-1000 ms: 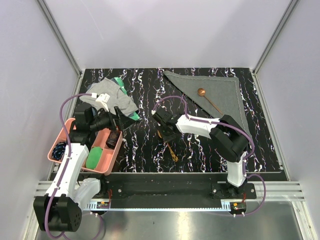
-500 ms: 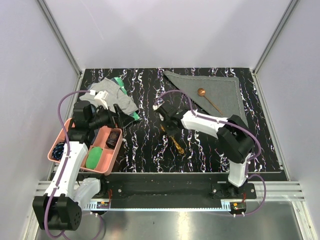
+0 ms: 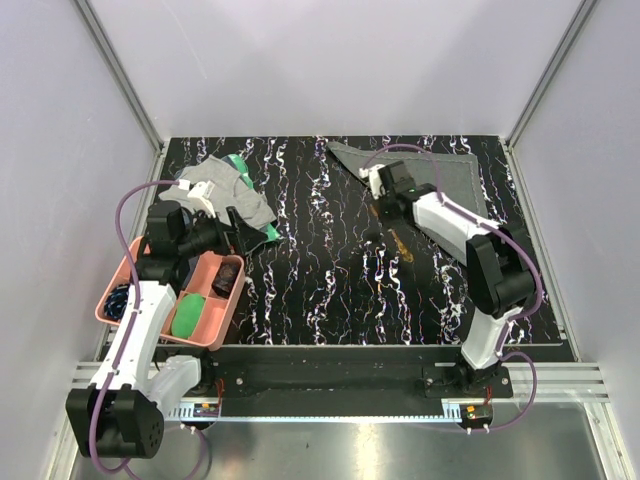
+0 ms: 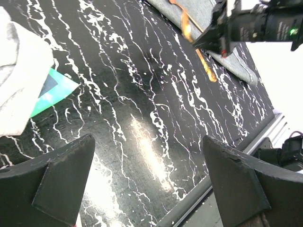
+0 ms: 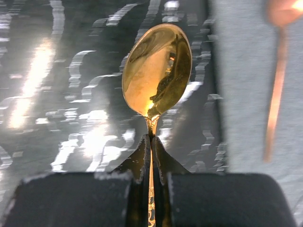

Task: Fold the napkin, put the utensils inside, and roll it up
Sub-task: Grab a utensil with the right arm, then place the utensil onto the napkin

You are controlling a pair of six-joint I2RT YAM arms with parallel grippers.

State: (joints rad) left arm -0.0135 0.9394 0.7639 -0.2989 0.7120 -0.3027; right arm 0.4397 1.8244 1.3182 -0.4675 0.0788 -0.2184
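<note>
- Starting at the left edge of the tabletop (image 3: 300,290): a tray (image 3: 230,310) sits toward the near left corner. It plays no part in the task.
- Left gripper (image 4: 147,142): hovers over bare tabletop beside the tray, fingers spread wide, holding nothing.
- Cloth (image 3: 215,190) and green item (image 4: 52,92): lie near the far left corner, well apart from the napkin.
- Gold spoon (image 5: 158,71): clamped at the neck, just below the bowl. The bowl is over bare tabletop, just beside the napkin's left hem. The handle trails toward the near edge; whether its end touches the tabletop cannot be told.
- Right gripper (image 5: 151,151): fingers pinched tight on the gold spoon's neck.
- Napkin (image 3: 450,175): folded to a triangle at the far right corner.
- Copper spoon (image 5: 274,109): lies on the napkin.
- Hazard, slip: the pinch bears on a thin polished neck with the long handle unsupported. The spoon may pivot or drop short of the napkin.
- Hazard, snag: the trailing handle may catch the hem and drag the fold open.
- Hazard, collision: release too far right would land the gold spoon across the copper spoon and knock it askew.
- Hazard, shift: nothing pins the napkin, so any contact may slide it.
</note>
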